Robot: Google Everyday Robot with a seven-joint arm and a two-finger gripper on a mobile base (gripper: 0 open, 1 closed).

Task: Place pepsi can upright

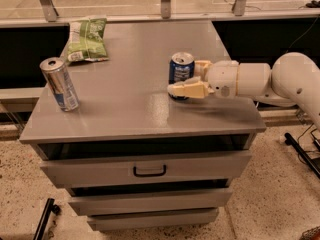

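The pepsi can [181, 70], dark blue with a silver top, stands upright on the grey cabinet top [135, 104], right of centre. My gripper [184, 79] reaches in from the right at can height, with its jaws on either side of the can. The near finger [188, 90] lies in front of the can's base with a small gap to it. The far finger [202, 66] shows just right of the can. The gripper looks open, and the can stands on its own.
A taller slim silver can with blue marks [60, 84] stands upright near the left front edge. A green chip bag [88, 39] lies at the back left. The cabinet has drawers below, the top one with a black handle [150, 171]. Window rails run behind.
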